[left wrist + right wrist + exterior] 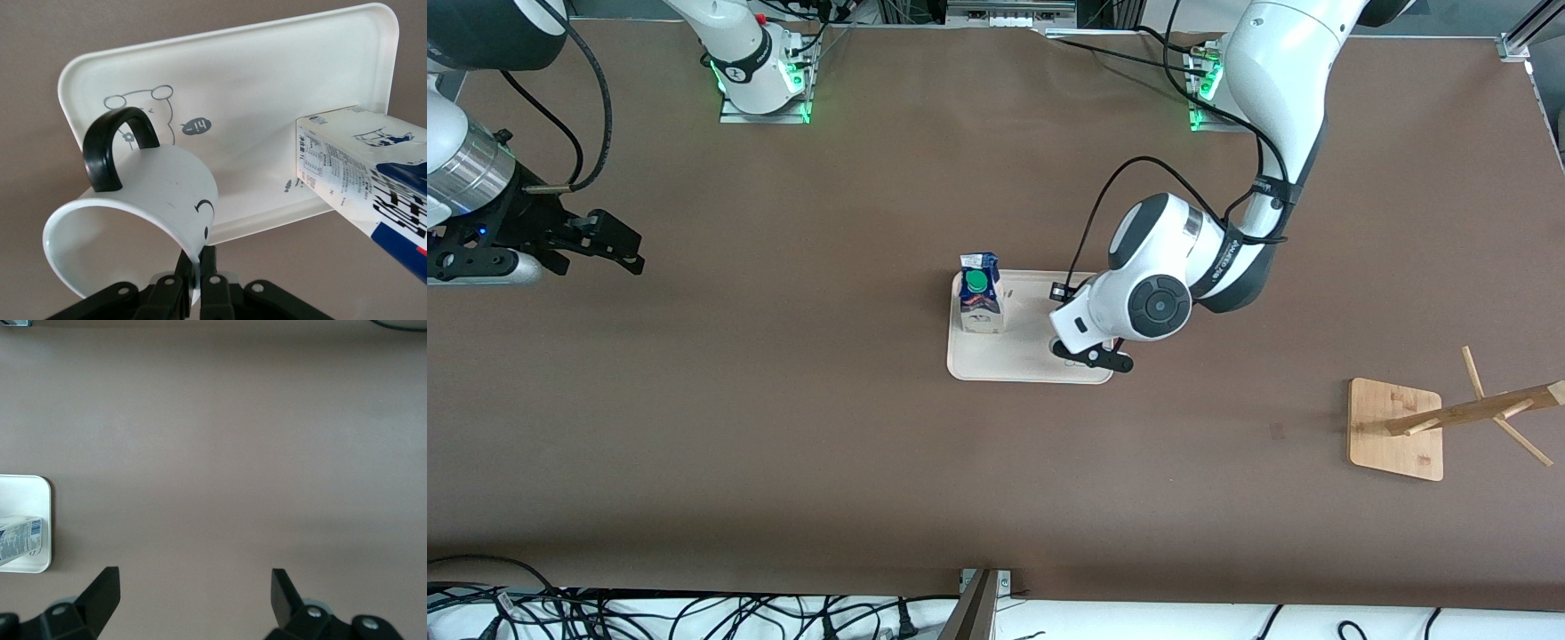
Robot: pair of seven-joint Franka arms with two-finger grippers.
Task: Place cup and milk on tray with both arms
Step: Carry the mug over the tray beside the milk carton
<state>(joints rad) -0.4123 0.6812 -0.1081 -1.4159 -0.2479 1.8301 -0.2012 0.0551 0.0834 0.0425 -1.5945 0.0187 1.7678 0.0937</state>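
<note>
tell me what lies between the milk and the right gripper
Nothing but bare brown table between the milk on the tray and the open right gripper, in the front view.

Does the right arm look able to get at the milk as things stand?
Probably yes: the right gripper hangs open over bare table, and the milk stands on the tray's end toward it.

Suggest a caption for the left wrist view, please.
Left gripper pinches the cup's rim above the tray, beside the milk.

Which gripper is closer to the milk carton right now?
Left. The left gripper holds the cup over the tray, beside the milk carton; the right gripper waits open at the right arm's end.
</note>
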